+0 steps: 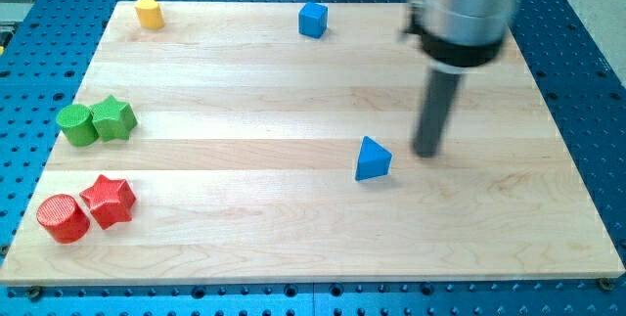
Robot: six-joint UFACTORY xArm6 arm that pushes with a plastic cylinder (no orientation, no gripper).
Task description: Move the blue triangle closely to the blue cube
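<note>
The blue triangle point(373, 158) lies on the wooden board point(293, 228), right of the board's centre. The blue cube point(312, 20) sits near the board's top edge, up and to the left of the triangle, well apart from it. My tip point(427, 152) rests on the board just to the right of the blue triangle, with a small gap between them. The rod rises from there to the arm's grey body at the view's top right.
A yellow block point(149, 12) sits at the top left corner. A green cylinder point(76, 125) and a green star point(113, 117) touch at the left edge. A red cylinder point(63, 218) and a red star point(109, 201) sit at the bottom left.
</note>
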